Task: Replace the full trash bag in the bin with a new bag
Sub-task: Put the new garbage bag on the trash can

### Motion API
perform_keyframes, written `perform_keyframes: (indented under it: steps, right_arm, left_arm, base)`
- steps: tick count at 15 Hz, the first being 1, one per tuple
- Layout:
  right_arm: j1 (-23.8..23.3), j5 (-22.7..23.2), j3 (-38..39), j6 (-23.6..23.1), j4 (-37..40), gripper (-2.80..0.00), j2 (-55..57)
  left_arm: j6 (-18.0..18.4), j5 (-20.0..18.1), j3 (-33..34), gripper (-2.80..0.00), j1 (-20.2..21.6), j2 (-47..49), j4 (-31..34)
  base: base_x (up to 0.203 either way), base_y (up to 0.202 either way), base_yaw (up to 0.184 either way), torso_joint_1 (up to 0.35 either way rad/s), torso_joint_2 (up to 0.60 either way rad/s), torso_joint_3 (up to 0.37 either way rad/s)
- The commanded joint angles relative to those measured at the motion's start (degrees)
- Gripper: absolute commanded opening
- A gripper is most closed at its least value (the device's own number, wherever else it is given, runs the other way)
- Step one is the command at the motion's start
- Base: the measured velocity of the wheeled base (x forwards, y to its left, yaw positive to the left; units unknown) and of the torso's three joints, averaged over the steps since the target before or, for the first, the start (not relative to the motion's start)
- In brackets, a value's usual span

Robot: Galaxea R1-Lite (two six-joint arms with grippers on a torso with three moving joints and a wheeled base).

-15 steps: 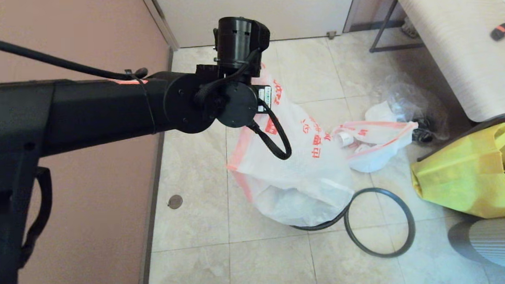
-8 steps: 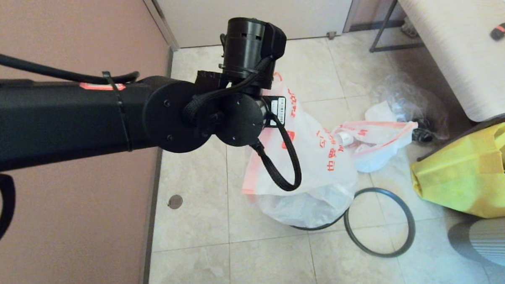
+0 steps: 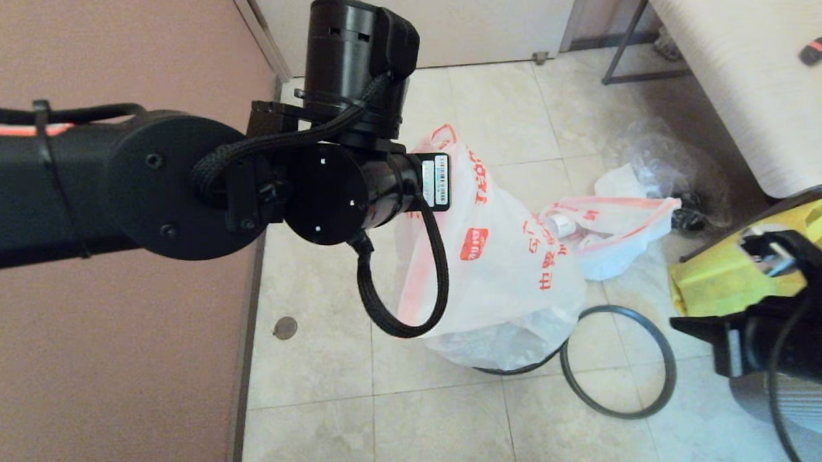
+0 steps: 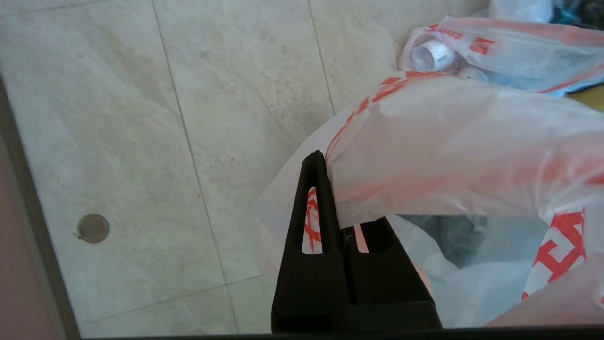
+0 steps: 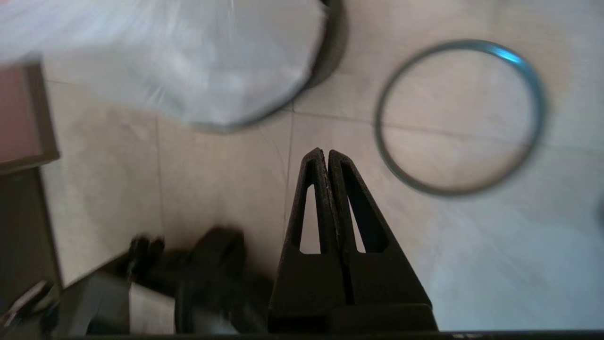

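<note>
Lining step: left pincer [image 4: 325, 163] clamped new bag [image 3: 515, 275] edge over bin [image 3: 518, 368]. Right pincer [image 5: 325, 156] closed, empty. Next: spread mouth, fit hoop rim [image 3: 617, 362].

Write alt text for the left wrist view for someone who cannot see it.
The left gripper, jaws shut, pinches the edge of the new bag, white with orange-red print, holding it over a pale tiled floor. Behind it lies the full trash bag, and a small round drain cover sits in the floor.
</note>
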Motion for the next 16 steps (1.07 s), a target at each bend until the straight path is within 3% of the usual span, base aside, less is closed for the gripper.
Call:
perform_keyframes:
  steps: [1,6,10,14,16]
  right_arm:
    - [4.11,-1.79,-3.00,0.73,-5.76,-2.80,17.32]
    - [9.28,-7.90,-14.23,2.57,-17.99,-2.80,37.80]
    - [10.55,-11.31,-29.55,4.66,-20.14,-2.80,48.60]
    - [11.07,-17.08,-37.31,-2.33,-18.38,-2.80,58.16]
    - [10.25,-19.62,-38.43,-3.06,-18.46,-2.80,57.96]
  left_arm:
    - [-0.33,-0.05,1.36,-2.80,0.25,-1.99,0.00]
    - [-2.50,-2.46,2.04,-2.80,1.17,-2.15,-0.11]
    - [-3.01,-4.39,4.63,-2.80,2.26,-0.75,-0.53]
    - [-6.22,-8.67,5.83,-2.80,3.09,4.06,-1.80]
    - [-5.93,-9.42,5.65,-2.80,3.03,6.62,-7.29]
  base:
    - [0.000,0.000,0.000,0.000,0.00,0.000]
    - [0.000,0.000,0.000,0.000,0.00,0.000]
    - [0.000,0.000,0.000,0.000,0.00,0.000]
    - [0.000,0.000,0.000,0.000,0.00,0.000]
    - [0.000,0.000,0.000,0.000,0.00,0.000]
